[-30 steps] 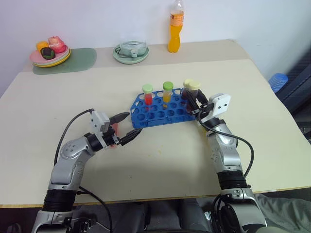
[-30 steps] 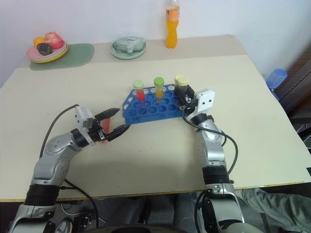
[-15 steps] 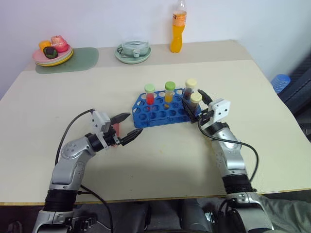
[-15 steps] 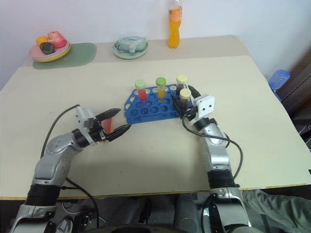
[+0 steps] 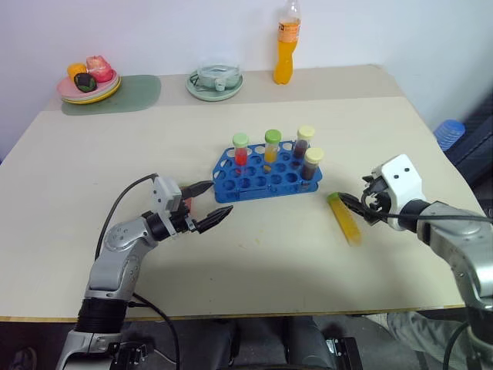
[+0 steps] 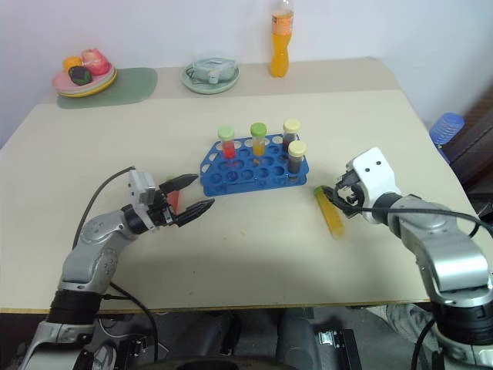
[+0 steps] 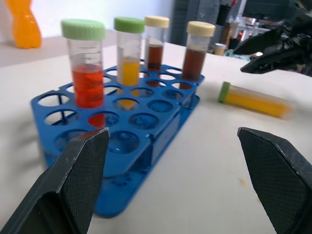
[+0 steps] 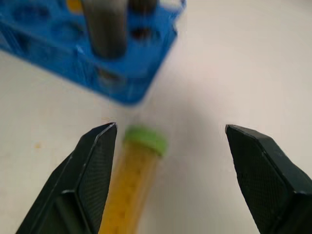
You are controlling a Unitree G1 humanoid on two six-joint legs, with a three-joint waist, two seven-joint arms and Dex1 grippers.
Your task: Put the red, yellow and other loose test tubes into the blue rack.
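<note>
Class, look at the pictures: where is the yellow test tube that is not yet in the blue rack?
The loose yellow tube lies flat on the table, right of the blue rack, just before the right hand.

Both arms are silver-grey metal segments joined by ribbed black bands, each trailed by a thin black cable. A boxy white camera housing with dark screw holes caps each wrist, ahead of tapered, textured black fingers (image 7: 73, 195).
</note>
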